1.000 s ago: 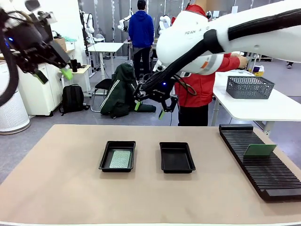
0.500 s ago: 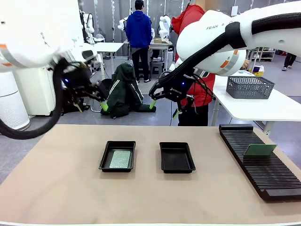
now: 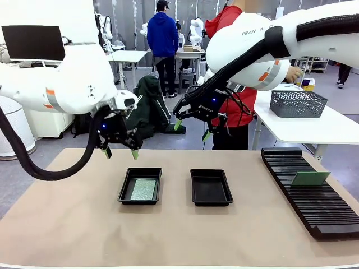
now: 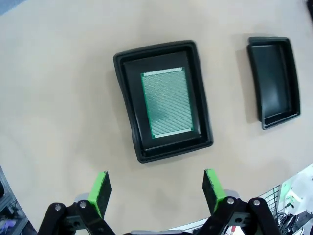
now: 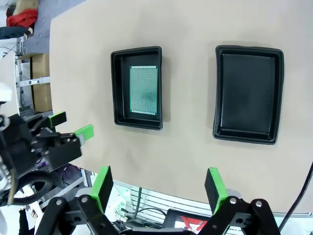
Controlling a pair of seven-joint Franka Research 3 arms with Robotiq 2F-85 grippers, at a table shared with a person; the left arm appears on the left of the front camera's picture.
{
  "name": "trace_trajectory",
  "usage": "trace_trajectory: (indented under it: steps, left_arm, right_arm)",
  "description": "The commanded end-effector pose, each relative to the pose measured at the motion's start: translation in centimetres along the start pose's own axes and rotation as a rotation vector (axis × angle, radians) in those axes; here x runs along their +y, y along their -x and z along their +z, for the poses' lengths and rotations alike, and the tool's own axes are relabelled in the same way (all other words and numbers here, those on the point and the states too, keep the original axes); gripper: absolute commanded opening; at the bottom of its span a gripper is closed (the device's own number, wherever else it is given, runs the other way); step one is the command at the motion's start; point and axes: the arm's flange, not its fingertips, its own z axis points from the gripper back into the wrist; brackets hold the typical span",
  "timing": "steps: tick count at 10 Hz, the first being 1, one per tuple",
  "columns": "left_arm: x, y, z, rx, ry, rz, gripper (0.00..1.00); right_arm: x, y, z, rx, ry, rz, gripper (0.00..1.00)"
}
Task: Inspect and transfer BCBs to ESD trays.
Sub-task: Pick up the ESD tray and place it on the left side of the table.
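The left gripper (image 3: 120, 152) hangs in the air with its green-tipped fingers spread wide and nothing between them, pointing down at the table (image 3: 67, 224) close to the far edge of the left tray (image 3: 124, 189). In its wrist view that tray lies just ahead of the open fingers. The right gripper (image 3: 191, 130) sits higher and farther back, above the table's far side. Its fingers are also wide apart and empty, and it touches nothing. Its wrist view looks down on both trays side by side. The left tray is a shallow black one holding a green board (image 3: 143, 189), which lies flat on the floor and covers most of it, with a narrow black margin all round. The right tray (image 3: 211, 188) stands near it with a strip of bare table between them, and its floor is bare. Well apart from both, along the right side of the table, runs a long black slotted rack (image 3: 314, 207). A second board (image 3: 309, 178) stands in one of its slots, tilted and leaning back. Behind the right gripper, at the far side of the table, stands a person (image 3: 241, 109) in a red jacket. To the right of them a dark perforated basket (image 3: 297, 103) rests on a white side table.
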Motion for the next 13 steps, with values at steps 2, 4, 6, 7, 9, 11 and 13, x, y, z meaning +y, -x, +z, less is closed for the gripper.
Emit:
trace_trajectory:
  steps: [2,4,6,7,9,11,13]
  left_arm:
    - [-0.2,-1.9,-3.1,0.029,-0.069,0.05,1.0]
    - [0.6,-2.4,-5.1,0.049,-0.079,0.066,1.0]
    - [0.8,-3.5,-7.4,0.058,-0.09,0.063,1.0]
    - [0.8,-3.9,-8.2,0.069,-0.096,0.068,1.0]
    - [0.8,-4.8,-11.1,0.093,-0.086,0.077,1.0]
    - [0.6,-5.1,-12.6,0.098,-0.102,0.085,1.0]
    - [0.8,-5.0,-13.9,0.103,-0.101,0.084,1.0]
  right_arm:
    - [0.2,-0.3,-0.1,-0.007,0.012,-0.016,1.0]
    - [0.2,-0.3,-0.1,-0.007,0.012,-0.016,1.0]
    - [0.2,-0.3,-0.1,-0.007,0.012,-0.016,1.0]
    - [0.2,-0.3,-0.1,-0.007,0.012,-0.016,1.0]
    - [0.2,-0.3,-0.1,-0.007,0.012,-0.016,1.0]
    - [0.2,-0.3,-0.1,-0.007,0.012,-0.016,1.0]
    - [0.2,-0.3,-0.1,-0.007,0.012,-0.016,1.0]
